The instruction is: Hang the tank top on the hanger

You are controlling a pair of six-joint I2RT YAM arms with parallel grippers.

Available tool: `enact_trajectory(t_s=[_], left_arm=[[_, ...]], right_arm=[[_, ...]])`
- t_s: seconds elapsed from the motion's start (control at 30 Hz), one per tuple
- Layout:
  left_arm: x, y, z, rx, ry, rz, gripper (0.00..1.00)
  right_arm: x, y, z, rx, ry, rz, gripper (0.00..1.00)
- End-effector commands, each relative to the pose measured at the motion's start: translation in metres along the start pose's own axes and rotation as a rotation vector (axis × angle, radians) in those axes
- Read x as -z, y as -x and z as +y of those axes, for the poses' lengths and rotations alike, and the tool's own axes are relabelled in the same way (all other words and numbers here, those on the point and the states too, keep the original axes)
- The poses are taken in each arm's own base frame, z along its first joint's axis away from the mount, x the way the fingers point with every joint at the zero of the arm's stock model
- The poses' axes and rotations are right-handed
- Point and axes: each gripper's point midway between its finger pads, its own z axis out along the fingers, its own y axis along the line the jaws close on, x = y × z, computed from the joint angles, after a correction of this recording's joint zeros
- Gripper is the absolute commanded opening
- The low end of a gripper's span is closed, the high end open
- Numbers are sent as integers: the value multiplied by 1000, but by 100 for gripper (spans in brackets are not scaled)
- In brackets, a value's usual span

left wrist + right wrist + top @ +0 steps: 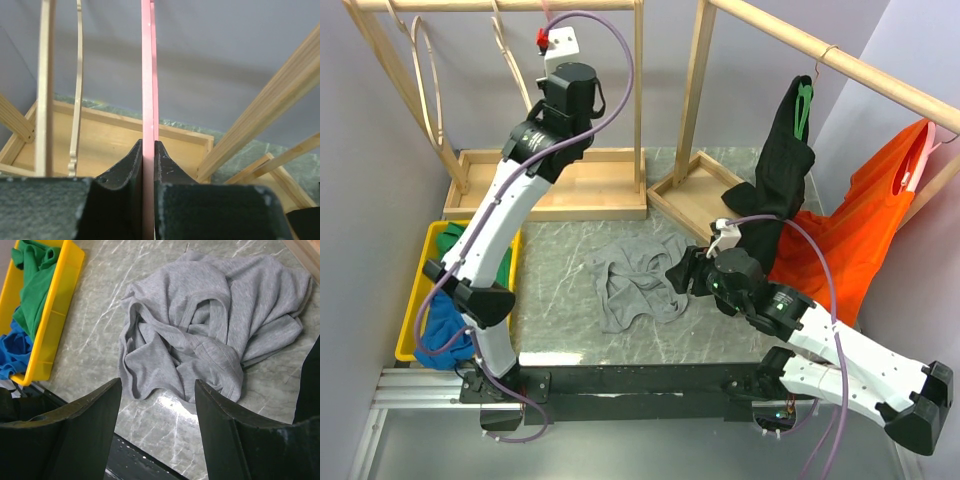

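Top view: the left gripper (548,42) reaches the rack (638,100) at 11 o'clock. The tank top (635,285) lies crumpled at the centre of the surface (550,260), with the right gripper (678,275) just beside its 3 o'clock edge. At 9 o'clock a yellow bin (418,300) holds green cloth (450,240) at its far end and blue cloth (440,320) at its near end, the blue spilling over the rim.

Left wrist view: the left gripper (148,150) is clenched on the hanger (148,75), grasping its thin pink bar, which runs straight up toward 12 o'clock. Cream hangers (77,90) hang close by at 10 o'clock. The step in hand appears to be taking the hanger off the rail. A firm hold and a straight lift until the hook clears should serve best. Drifting toward 9 o'clock could snag the cream hangers, and the thin bar may swivel if the squeeze is light.

Right wrist view: the right gripper (157,384) stands released, its fingers apart above the near hem of the tank top (210,315), not touching it. A strap or the neckline at 12 o'clock looks a better hold than the bunched folds. The bin (60,305) sits at 10 o'clock, with green cloth (30,290) above blue cloth (10,352).
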Motion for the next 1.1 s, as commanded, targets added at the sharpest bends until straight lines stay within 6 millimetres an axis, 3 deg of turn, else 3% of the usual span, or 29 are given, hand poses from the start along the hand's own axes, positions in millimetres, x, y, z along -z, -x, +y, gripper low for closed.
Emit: enact_trajectory(t_s=[0.0, 0.3, 0.57, 0.67, 0.8, 0.97, 1.07], left_arm=[[42, 64, 8, 107, -73, -122, 1], [78, 59, 10, 115, -186, -87, 1], [109, 30, 20, 94, -310, -4, 1], [123, 14, 21, 71, -378, 36, 1], [145, -23, 25, 29, -468, 105, 1], [175, -61, 33, 17, -574, 168, 1], [196, -91, 41, 4, -655, 219, 1]], right_arm=[[0, 17, 12, 9, 31, -44, 68], [-6, 19, 12, 25, 18, -48, 69], [-11, 24, 11, 43, -10, -57, 70], [-12, 26, 6, 45, -36, -65, 70], [-16, 21, -2, 48, -70, -64, 69], [-27, 0, -14, 43, -106, -10, 68], [-33, -15, -23, 40, -131, 22, 61]])
